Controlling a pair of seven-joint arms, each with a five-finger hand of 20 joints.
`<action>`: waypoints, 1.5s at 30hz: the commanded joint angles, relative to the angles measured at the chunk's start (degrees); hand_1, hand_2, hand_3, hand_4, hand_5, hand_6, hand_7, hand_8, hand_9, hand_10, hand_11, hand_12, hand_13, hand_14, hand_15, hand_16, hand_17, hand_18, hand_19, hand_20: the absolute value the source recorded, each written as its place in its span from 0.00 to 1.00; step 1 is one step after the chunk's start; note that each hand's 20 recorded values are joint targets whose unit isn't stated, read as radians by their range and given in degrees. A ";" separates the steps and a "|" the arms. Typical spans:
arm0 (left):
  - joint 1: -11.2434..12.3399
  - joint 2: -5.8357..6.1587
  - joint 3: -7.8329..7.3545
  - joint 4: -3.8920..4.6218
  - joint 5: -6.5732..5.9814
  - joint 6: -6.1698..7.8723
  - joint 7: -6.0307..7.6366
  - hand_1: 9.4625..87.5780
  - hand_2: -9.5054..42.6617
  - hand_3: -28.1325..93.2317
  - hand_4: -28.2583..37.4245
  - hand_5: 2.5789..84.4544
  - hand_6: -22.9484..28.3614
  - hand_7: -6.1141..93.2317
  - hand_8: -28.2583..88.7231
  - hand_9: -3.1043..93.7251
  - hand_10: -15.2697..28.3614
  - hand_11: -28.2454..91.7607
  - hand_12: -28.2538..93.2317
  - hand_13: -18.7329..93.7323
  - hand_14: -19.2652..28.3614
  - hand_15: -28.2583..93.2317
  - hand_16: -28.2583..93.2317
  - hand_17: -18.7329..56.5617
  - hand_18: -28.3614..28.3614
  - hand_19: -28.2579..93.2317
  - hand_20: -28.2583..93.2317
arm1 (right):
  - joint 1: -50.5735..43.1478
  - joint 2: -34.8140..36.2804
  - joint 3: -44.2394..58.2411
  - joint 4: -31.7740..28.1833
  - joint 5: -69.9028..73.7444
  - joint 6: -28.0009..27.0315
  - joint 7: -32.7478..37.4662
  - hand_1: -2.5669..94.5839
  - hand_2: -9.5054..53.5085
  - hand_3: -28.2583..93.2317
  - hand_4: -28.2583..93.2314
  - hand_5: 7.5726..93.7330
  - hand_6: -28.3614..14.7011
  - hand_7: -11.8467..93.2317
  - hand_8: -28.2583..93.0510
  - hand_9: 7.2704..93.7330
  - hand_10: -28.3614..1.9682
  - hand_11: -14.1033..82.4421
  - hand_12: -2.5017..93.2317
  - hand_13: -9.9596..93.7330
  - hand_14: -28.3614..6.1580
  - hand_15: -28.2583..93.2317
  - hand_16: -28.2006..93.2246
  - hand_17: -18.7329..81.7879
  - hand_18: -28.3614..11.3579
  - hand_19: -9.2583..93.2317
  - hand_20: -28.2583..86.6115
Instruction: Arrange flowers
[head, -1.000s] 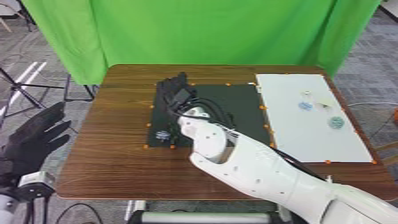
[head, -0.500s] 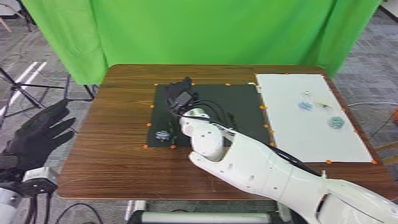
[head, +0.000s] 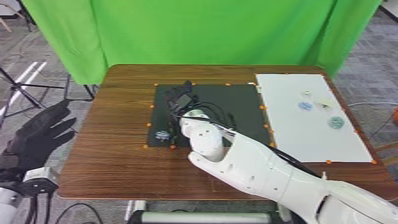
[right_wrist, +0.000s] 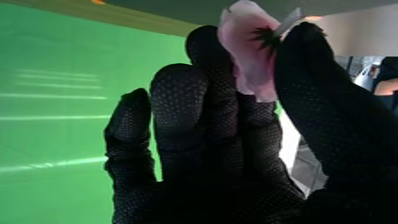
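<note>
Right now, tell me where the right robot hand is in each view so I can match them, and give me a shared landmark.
Head view: right robot hand over the far left part of the dark mat.
Wrist view: close up, the same hand pinching a pink flower.
Shared landmark: green curtain, behind the table in the head view.
</note>
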 joint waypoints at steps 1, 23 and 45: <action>0.56 -0.08 -0.02 0.12 -0.09 -0.62 -0.62 0.18 0.14 0.81 0.03 0.23 0.46 0.24 0.16 0.21 0.55 0.31 0.40 0.28 0.65 0.36 0.30 0.08 0.81 0.51 0.31 | -0.35 -0.28 0.54 -1.07 -0.61 -2.45 -0.89 0.35 0.00 0.92 0.00 0.64 0.71 0.45 0.09 0.69 0.62 0.55 0.34 0.67 0.65 0.82 0.51 0.38 0.21 0.82 0.74; 4.36 -4.53 -1.18 -1.61 0.33 0.94 1.91 0.18 0.15 0.81 0.03 0.23 0.46 0.24 0.16 0.21 0.55 0.31 0.40 0.28 0.65 0.37 0.30 0.08 0.81 0.51 0.31 | -1.68 9.96 13.58 -12.75 2.87 -1.26 -0.77 0.27 0.00 0.93 0.00 0.40 0.56 0.45 0.11 0.39 0.44 0.66 0.39 0.60 0.57 0.85 0.49 0.33 0.19 0.82 0.74; 5.92 -6.24 -2.06 -2.12 0.31 0.79 1.79 0.18 0.15 0.81 0.03 0.23 0.46 0.24 0.16 0.21 0.55 0.31 0.40 0.28 0.65 0.37 0.30 0.08 0.81 0.52 0.31 | -30.30 34.93 42.15 -17.61 9.60 -14.59 20.72 0.31 0.00 0.95 0.00 0.21 0.40 0.27 0.18 0.19 0.28 0.27 0.30 0.31 0.25 0.38 0.40 0.21 0.13 0.62 0.50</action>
